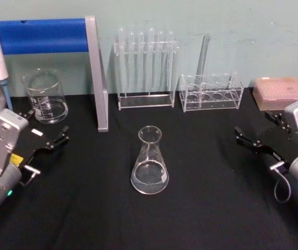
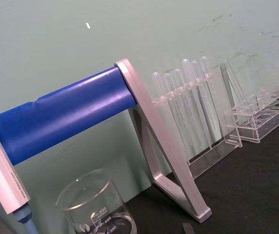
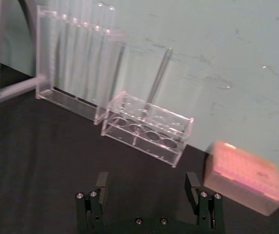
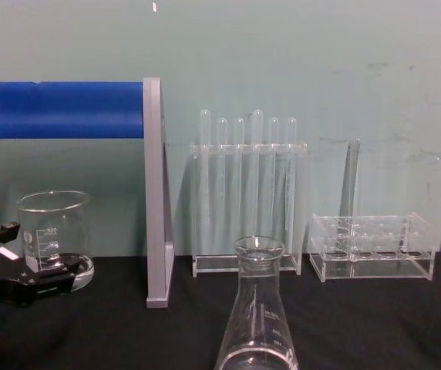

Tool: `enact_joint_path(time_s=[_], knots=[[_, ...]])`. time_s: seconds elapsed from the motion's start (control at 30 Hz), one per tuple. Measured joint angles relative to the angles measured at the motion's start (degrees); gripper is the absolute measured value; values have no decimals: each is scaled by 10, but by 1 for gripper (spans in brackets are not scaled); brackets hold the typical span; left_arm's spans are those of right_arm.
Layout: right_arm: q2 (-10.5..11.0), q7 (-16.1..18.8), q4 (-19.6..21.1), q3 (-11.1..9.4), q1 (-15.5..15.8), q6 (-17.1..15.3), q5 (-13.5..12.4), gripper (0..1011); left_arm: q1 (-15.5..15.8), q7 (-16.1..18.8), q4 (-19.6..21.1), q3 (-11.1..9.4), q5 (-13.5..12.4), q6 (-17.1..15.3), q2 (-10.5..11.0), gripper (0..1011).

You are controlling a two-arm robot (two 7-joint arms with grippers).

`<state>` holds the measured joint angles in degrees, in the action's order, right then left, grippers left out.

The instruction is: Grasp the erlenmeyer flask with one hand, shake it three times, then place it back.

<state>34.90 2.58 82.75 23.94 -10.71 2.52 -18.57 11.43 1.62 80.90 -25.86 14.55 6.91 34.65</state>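
On the black cloth [image 1: 201,208], front centre, the erlenmeyer flask [image 1: 149,161] is stood upright, free of both grippers. It is seen in the chest view as clear glass, with its rim well below the tube tops behind it.

- The surface is covered edge to edge by the matte black cloth; a plain pale-green wall [image 1: 216,21] is set directly behind it.
- Along the wall, left to right, are lined up: a graduated beaker [image 1: 45,96], a stand with a blue bar [image 1: 39,35] on silver uprights, a tall test-tube rack [image 1: 145,67], a low clear rack [image 1: 210,92] with a single tube in it, and a pink box [image 1: 279,92].
- The left gripper [image 1: 48,125] is held low over the cloth at the left edge, just in front of the beaker, fingers spread apart, nothing between them.
- The right gripper [image 3: 147,178] is held at the right edge near the pink box, jaws wide and nothing gripped.
- Both grippers are kept well apart from the flask.
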Motion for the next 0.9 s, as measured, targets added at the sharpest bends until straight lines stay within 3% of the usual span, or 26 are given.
enact_joint_path(time_s=[0.53,0.9], knots=[[40,121,88,-43,61,-2,-74,1000,0,0,0,0,0,0,0,1001],[50,224,113,-39,70,1,-103,1000,0,0,0,0,0,0,0,1001]])
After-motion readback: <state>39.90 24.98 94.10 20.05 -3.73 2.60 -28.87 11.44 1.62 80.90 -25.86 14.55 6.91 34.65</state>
